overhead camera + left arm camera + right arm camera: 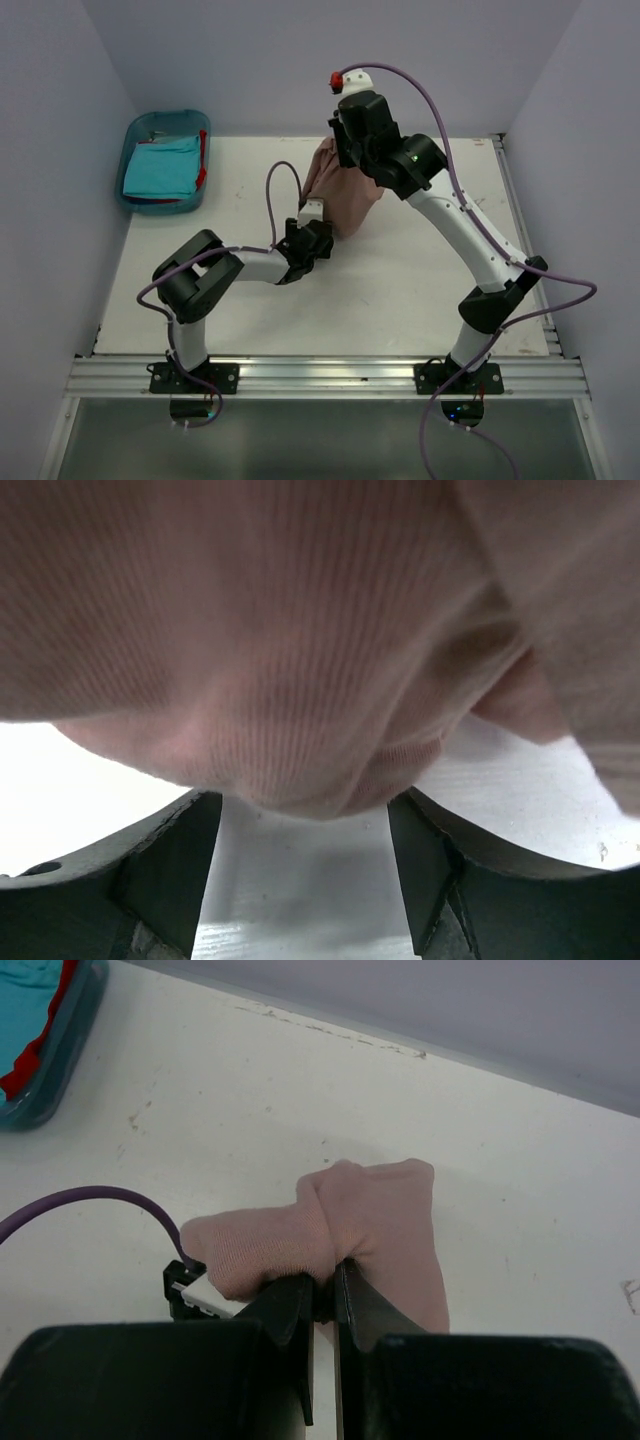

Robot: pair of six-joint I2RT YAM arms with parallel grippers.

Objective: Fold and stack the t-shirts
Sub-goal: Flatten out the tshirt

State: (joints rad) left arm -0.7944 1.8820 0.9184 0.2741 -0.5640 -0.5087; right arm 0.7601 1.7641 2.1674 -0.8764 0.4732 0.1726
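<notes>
The dusty pink t-shirt [345, 195] hangs in a bunch above the middle of the table; its print is hidden. My right gripper [325, 1285] is shut on its top edge and holds it up; the cloth [330, 1225] drapes below the jaws. My left gripper [318, 240] is open, low at the shirt's bottom edge, with the pink cloth [300, 660] just above and in front of its fingers [165, 865], not pinched. The turquoise t-shirt [162, 168] lies folded in the blue bin, with the red one [203, 170] showing at its edge.
The blue plastic bin [168, 125] stands at the table's back left; it also shows in the right wrist view [60, 1050]. A purple cable [280, 185] loops above the left wrist. Grey walls enclose the table on three sides.
</notes>
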